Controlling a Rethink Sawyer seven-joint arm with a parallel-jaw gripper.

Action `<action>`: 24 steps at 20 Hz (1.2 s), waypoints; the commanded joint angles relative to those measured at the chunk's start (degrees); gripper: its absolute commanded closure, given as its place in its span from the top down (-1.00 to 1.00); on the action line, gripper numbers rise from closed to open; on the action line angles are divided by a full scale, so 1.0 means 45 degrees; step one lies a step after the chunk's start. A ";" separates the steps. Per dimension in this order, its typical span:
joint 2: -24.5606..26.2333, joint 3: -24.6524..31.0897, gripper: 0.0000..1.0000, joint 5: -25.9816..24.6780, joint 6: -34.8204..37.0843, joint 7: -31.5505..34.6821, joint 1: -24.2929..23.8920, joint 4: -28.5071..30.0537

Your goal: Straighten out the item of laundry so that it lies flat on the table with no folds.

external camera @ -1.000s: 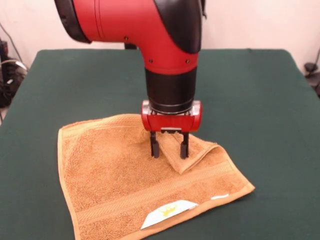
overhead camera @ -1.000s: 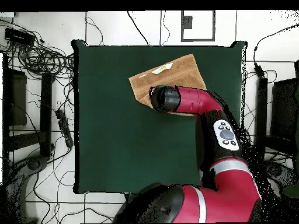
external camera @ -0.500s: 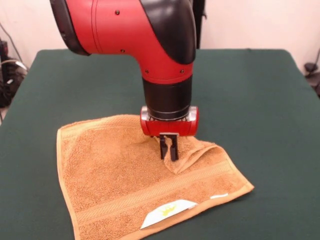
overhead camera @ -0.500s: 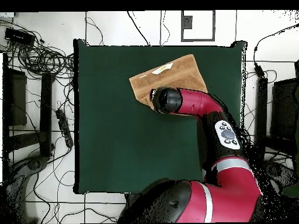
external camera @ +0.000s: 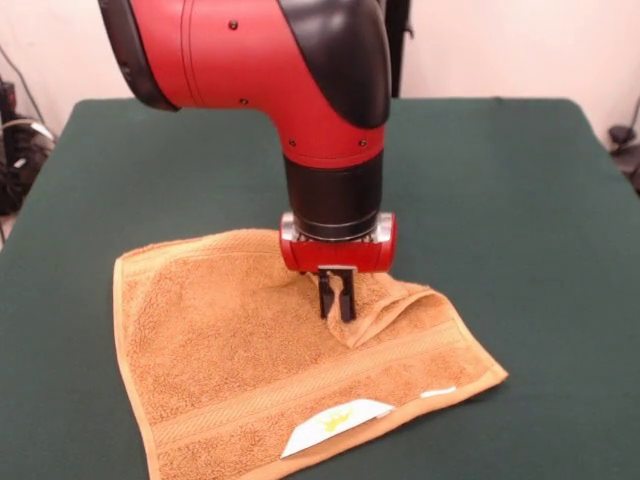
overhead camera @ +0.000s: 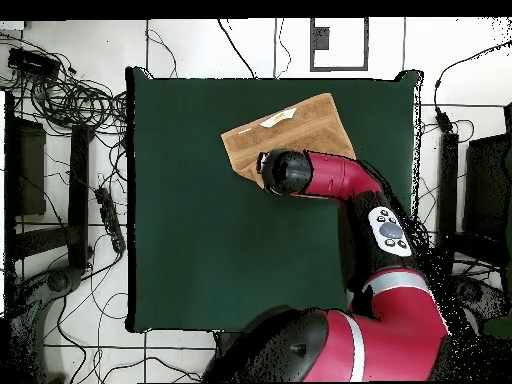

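Towel (external camera: 250,350) lay on the table (external camera: 520,200), toward the front view's lower left, nearly square and turned at a slant, so its corners pointed off at angles to the table's edges rather than along them. Its woven bands ran from lower left up to right, parallel to the near edge, where a white label (external camera: 335,425) with yellow print sat. Most of the cloth was spread flat, but one corner on the right was doubled back over the towel, making a raised triangular fold (external camera: 385,305) whose point aimed toward the label edge. The gripper (external camera: 337,300) stood straight down on that fold, its two black fingers drawn close together and pinching a ridge of the cloth between them. Above it rose the red and black arm (external camera: 330,120). In the overhead view the towel (overhead camera: 300,130) sat in the table's (overhead camera: 200,220) upper right part, with the arm's (overhead camera: 335,175) wrist covering its lower edge.
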 commanded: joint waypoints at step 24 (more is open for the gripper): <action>-0.5059 0.0394 1.00 0.1399 0.0494 0.1618 0.1009 0.6551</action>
